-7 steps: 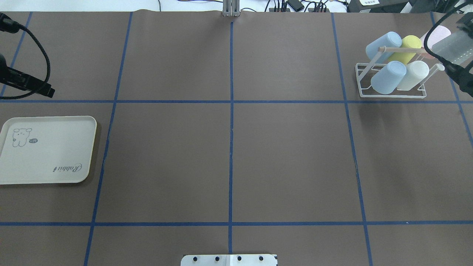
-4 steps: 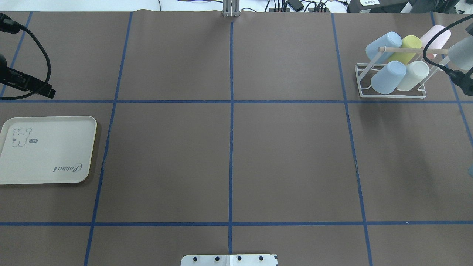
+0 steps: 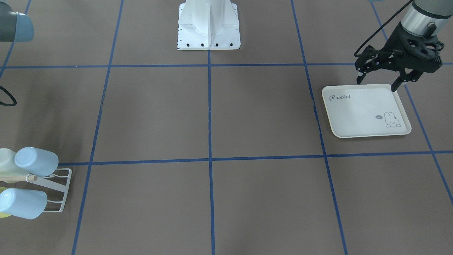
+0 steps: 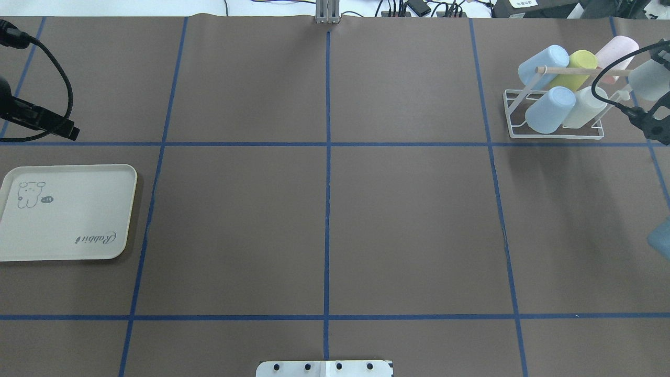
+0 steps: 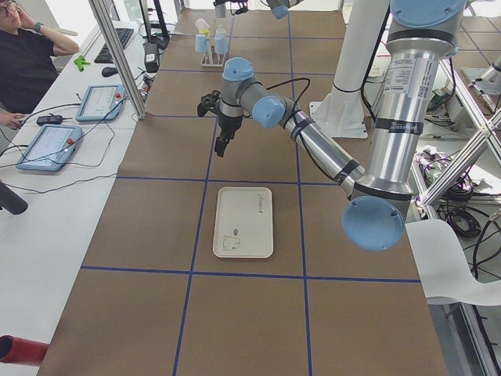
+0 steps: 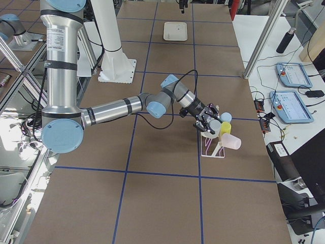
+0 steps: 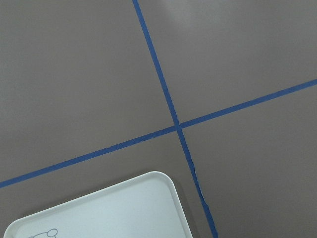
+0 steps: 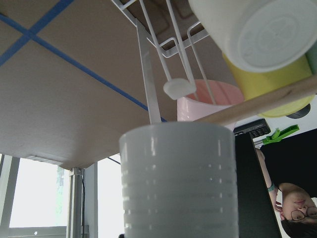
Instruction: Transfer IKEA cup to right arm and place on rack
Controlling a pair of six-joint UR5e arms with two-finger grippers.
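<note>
Cup [image 8: 178,183], clenched in the right claw [image 6: 206,122], apparently lines up with the rack's [image 4: 555,137] free prong [image 8: 179,89] for hanging, at the counter's [image 4: 419,209] far right corner; left claw [image 3: 377,83] hangs released.

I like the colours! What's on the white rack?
On the rack: two blue cups, a yellow cup, a cream cup and a pink cup, all tilted. A cable and rod partly cover the pink one.
</note>
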